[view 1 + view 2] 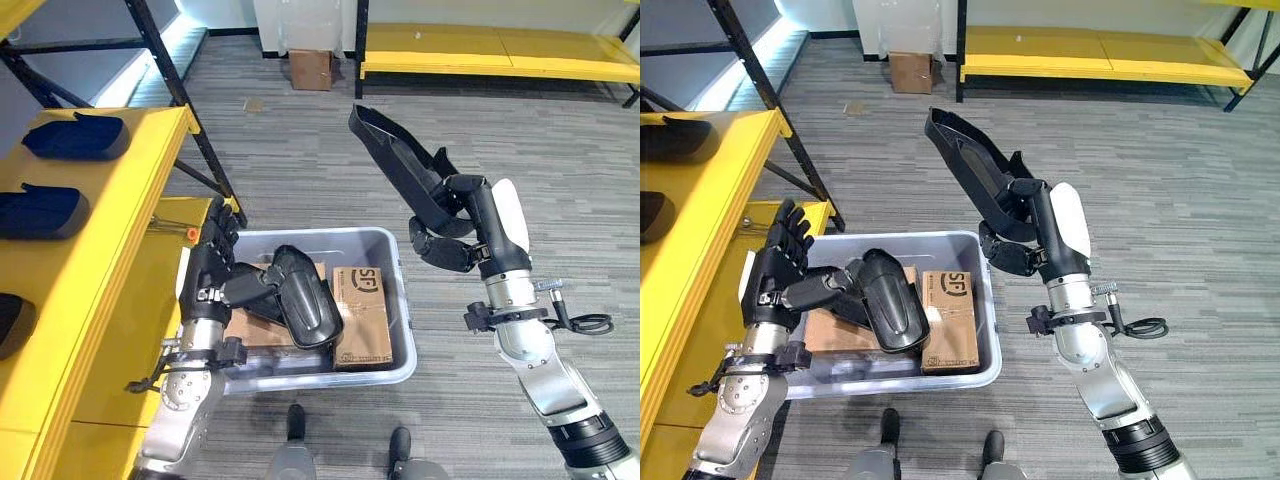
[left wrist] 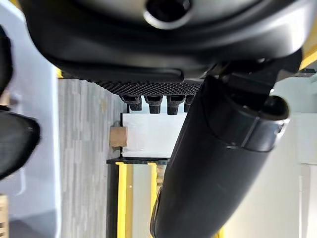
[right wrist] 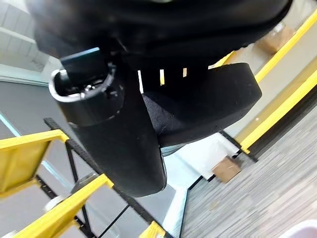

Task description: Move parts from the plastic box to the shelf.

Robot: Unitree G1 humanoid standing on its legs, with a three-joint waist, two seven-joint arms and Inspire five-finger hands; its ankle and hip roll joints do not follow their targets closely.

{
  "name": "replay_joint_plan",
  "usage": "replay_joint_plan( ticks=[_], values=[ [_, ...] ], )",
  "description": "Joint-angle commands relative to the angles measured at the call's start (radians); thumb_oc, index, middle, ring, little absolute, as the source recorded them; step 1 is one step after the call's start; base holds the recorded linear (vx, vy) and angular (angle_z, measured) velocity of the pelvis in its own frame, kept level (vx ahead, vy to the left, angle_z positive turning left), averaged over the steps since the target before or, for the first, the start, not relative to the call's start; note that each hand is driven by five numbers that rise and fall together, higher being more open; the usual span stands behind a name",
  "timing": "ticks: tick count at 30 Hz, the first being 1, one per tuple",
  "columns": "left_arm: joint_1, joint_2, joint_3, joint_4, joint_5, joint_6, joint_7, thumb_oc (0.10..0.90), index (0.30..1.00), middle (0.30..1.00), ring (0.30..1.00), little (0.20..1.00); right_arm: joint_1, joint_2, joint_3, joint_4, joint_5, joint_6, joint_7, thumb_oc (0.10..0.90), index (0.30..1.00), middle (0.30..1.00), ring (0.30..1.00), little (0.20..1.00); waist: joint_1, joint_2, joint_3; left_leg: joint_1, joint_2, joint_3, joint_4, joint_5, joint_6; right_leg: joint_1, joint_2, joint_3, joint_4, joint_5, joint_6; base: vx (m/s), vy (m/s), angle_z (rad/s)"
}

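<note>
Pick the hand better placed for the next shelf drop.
Right. The right hand is already curled round a long black part, lifted clear above the floor. The left hand, fingers straight, is down at the grey plastic box beside another black part, though nearer the yellow shelf.

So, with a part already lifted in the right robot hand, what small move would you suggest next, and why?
Probably swing the right robot hand toward the yellow metal shelf on the robot's left. It grips a long black plastic part held high above the grey plastic box, and similar dark parts already lie on that shelf.
</note>
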State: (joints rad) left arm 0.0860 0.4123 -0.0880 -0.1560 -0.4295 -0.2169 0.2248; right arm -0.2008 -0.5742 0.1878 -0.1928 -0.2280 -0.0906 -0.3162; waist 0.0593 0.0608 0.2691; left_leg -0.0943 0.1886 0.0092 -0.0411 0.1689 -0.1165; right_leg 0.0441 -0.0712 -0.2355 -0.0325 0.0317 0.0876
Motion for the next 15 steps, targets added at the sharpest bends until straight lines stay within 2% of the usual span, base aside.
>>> replay_joint_plan(
  ticks=[1,2,4,6,7,8,9,10,11,12,13,15],
  values=[
    [-0.037,0.026,0.033,-0.045,-0.026,-0.071,0.002,0.900,1.000,1.000,1.000,1.000,-0.157,-0.028,-0.023,-0.060,0.001,-0.114,-0.090,0.400,0.300,0.300,0.300,0.300,0.019,-0.034,-0.066,-0.055,0.043,0.065,-0.005,0.129,-0.029,-0.080,0.009,-0.036,0.118,-0.139,-0.061,-0.22,-0.088,0.77],
    [-0.046,0.026,0.027,-0.042,-0.026,-0.070,0.003,0.900,1.000,1.000,1.000,1.000,-0.163,-0.034,-0.028,-0.060,-0.007,-0.107,-0.102,0.400,0.300,0.300,0.300,0.300,0.013,-0.034,-0.061,-0.066,0.040,0.086,0.001,0.122,-0.022,-0.098,0.000,-0.051,0.126,-0.140,-0.062,-0.22,-0.102,0.90],
    [-0.054,0.026,0.019,-0.039,-0.025,-0.071,0.000,0.900,1.000,1.000,1.000,1.000,-0.162,-0.043,-0.039,-0.060,-0.023,-0.102,-0.126,0.400,0.300,0.300,0.300,0.300,-0.004,-0.036,-0.060,-0.059,0.080,0.154,0.042,0.104,-0.019,-0.122,-0.017,-0.082,0.137,-0.135,-0.068,-0.17,-0.059,0.91],
    [-0.054,0.021,0.014,-0.041,-0.026,-0.076,-0.003,0.900,1.000,1.000,1.000,1.000,-0.154,-0.042,-0.043,-0.059,-0.025,-0.107,-0.141,0.400,0.300,0.300,0.300,0.300,-0.014,-0.042,-0.057,-0.035,0.119,0.153,0.094,0.085,-0.023,-0.131,-0.029,-0.096,0.149,-0.134,-0.074,-0.10,-0.016,1.03],
    [-0.054,0.021,0.014,-0.041,-0.026,-0.076,-0.003,0.900,1.000,1.000,1.000,1.000,-0.154,-0.042,-0.043,-0.059,-0.025,-0.107,-0.141,0.400,0.300,0.300,0.300,0.300,-0.015,-0.041,-0.057,-0.035,0.119,0.153,0.094,0.084,-0.023,-0.131,-0.029,-0.097,0.149,-0.135,-0.075,-0.11,0.013,0.66],
    [-0.064,0.015,0.005,-0.039,-0.029,-0.077,-0.008,0.900,1.000,1.000,1.000,1.000,-0.133,-0.034,-0.049,-0.063,-0.014,-0.117,-0.146,0.400,0.300,0.300,0.300,0.300,-0.032,-0.047,-0.065,0.015,0.172,0.172,0.122,0.081,-0.025,-0.146,-0.044,-0.128,0.170,-0.141,-0.079,-0.07,0.014,0.49],
    [-0.064,0.015,0.004,-0.039,-0.029,-0.077,-0.008,0.900,1.000,1.000,1.000,1.000,-0.132,-0.034,-0.050,-0.063,-0.014,-0.117,-0.146,0.400,0.300,0.300,0.300,0.300,-0.032,-0.047,-0.065,0.017,0.172,0.171,0.120,0.082,-0.026,-0.145,-0.044,-0.129,0.172,-0.143,-0.079,-0.03,0.055,0.57],
    [-0.077,0.012,-0.010,-0.036,-0.032,-0.071,-0.011,0.900,1.000,1.000,1.000,1.000,-0.094,-0.034,-0.064,-0.073,-0.014,-0.120,-0.151,0.400,0.300,0.300,0.300,0.300,-0.059,-0.045,-0.077,0.075,0.210,0.210,0.097,0.084,-0.049,-0.148,-0.062,-0.156,0.205,-0.169,-0.068,0.02,0.092,0.78],
    [-0.081,0.014,-0.015,-0.036,-0.033,-0.070,-0.014,0.900,1.000,1.000,1.000,1.000,-0.075,-0.035,-0.074,-0.079,-0.014,-0.122,-0.154,0.400,0.300,0.300,0.300,0.300,-0.075,-0.040,-0.084,0.093,0.228,0.249,0.074,0.091,-0.059,-0.153,-0.076,-0.175,0.218,-0.167,-0.063,0.02,0.138,0.96],
    [-0.081,0.013,-0.021,-0.040,-0.034,-0.069,-0.019,0.900,1.000,1.000,1.000,1.000,-0.052,-0.040,-0.085,-0.085,-0.014,-0.120,-0.154,0.400,0.300,0.300,0.300,0.300,-0.083,-0.031,-0.092,0.110,0.235,0.274,0.042,0.105,-0.071,-0.154,-0.084,-0.191,0.225,-0.166,-0.058,-0.06,0.196,1.15],
    [-0.085,0.014,-0.028,-0.037,-0.035,-0.067,-0.029,0.900,1.000,1.000,1.000,1.000,-0.019,-0.044,-0.107,-0.090,-0.013,-0.121,-0.160,0.400,0.300,0.300,0.300,0.300,-0.100,-0.011,-0.103,0.120,0.238,0.342,0.001,0.089,-0.079,-0.157,-0.099,-0.228,0.247,-0.165,-0.051,-0.04,0.237,1.22],
    [-0.079,0.019,-0.028,-0.037,-0.030,-0.068,-0.034,0.900,1.000,1.000,1.000,1.000,0.000,-0.040,-0.119,-0.093,-0.018,-0.120,-0.170,0.400,0.300,0.300,0.300,0.300,-0.101,-0.003,-0.111,0.124,0.250,0.356,-0.032,0.112,-0.091,-0.158,-0.104,-0.230,0.246,-0.158,-0.045,-0.01,0.203,1.13]
  ],
)
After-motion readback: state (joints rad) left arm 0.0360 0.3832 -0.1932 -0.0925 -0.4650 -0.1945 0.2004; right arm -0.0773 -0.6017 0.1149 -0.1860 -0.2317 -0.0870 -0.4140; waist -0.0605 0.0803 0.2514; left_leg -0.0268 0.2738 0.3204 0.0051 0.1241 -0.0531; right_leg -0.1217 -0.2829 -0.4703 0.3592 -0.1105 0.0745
